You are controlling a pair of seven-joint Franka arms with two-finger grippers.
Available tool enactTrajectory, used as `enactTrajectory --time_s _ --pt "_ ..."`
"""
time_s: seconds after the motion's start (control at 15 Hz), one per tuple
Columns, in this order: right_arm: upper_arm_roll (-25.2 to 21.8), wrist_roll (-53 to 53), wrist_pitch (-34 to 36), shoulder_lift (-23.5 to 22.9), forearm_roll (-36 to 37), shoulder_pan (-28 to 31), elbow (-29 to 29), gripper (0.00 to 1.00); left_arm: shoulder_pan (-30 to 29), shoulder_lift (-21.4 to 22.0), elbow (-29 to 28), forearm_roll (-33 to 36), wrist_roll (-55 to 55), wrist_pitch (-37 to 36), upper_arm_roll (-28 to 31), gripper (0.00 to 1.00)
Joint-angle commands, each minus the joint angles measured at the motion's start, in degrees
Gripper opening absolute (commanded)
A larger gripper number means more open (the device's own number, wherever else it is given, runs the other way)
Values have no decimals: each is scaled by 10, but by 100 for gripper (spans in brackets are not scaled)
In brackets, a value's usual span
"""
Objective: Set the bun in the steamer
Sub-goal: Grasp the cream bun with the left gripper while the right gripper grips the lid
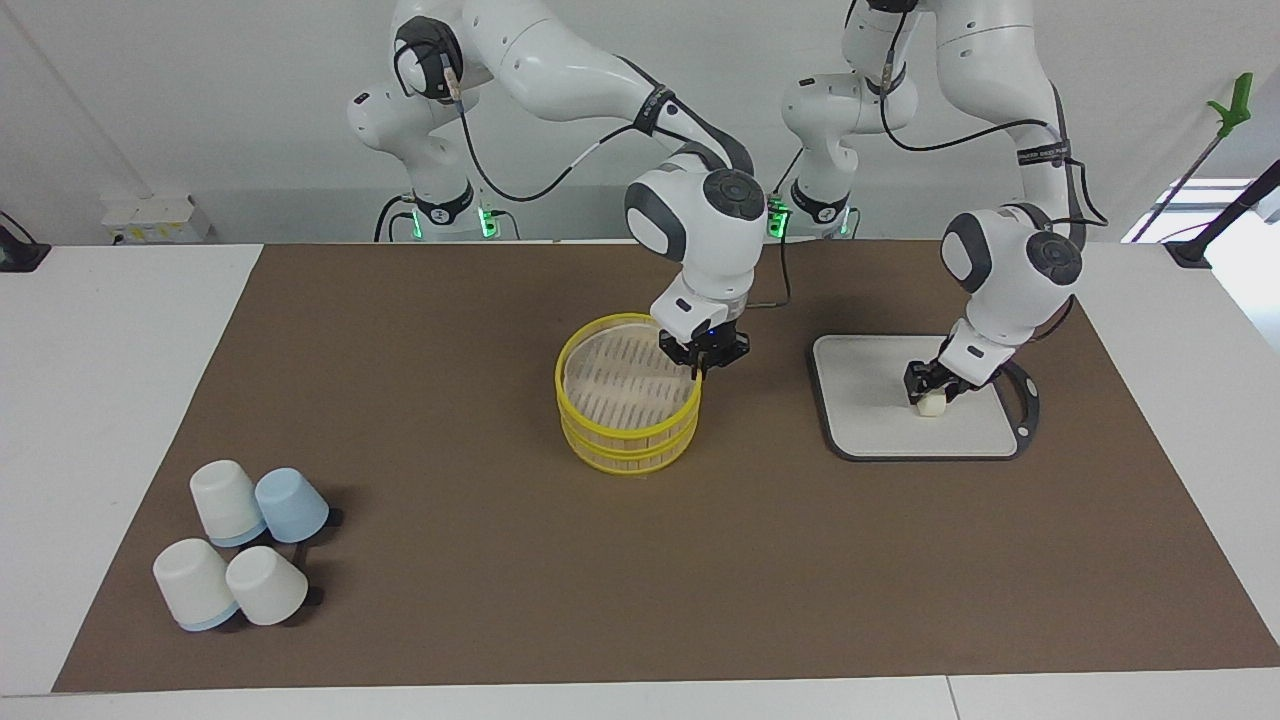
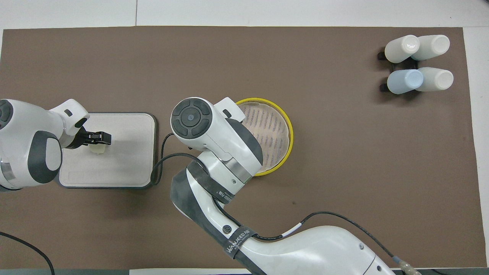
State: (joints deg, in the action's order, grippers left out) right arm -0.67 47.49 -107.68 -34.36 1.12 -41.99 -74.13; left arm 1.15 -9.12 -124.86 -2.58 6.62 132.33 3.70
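- Two grippers are busy in the facing view. The left gripper [image 1: 931, 388] is closing around the bun [image 1: 932, 405], which sits on the grey board [image 1: 870, 435] toward the left arm's end of the table, not lifted yet.
- The right gripper [image 1: 703, 360] is pinched shut on the yellow rim of the steamer [image 1: 625, 445] at mid-table, on the side nearer the board. My guess is it's after the lid.
- Handling-wise, the bun looks soft, light and squishy, so I'd hold it gently across its short middle. Too much squeeze dents it, and a grip too high could let it pop out.
- The board has a low raised edge, so the bun wants a straight lift before going sideways. Bare brown mat [image 1: 780, 560] lies between board and steamer, so the carry path looks open.
- Overhead view: the left gripper's black fingers [image 2: 100, 138] straddle the bun [image 2: 97, 149], near the middle of the board [image 2: 126, 168].
- The right arm's wrist covers its own gripper and part of the steamer [image 2: 289, 133], so the pinch can't be checked from up here.
- Four cups [image 2: 418, 63] sit well apart at the right arm's end, farther from the robots, so they're not in the way.
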Motion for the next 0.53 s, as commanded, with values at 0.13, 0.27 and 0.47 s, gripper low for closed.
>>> enactTrajectory --time_s 0.13,0.27,0.47 --pt "7 0 85 31 -10 32 58 0 5 11 -6 7 -13 -8 3 39" --pt "8 -17 116 32 -38 48 102 0 5 8 8 7 -15 -22 3 38" --pt "6 -149 135 47 -44 115 101 0 5 4 58 6 -29 -76 2 38"
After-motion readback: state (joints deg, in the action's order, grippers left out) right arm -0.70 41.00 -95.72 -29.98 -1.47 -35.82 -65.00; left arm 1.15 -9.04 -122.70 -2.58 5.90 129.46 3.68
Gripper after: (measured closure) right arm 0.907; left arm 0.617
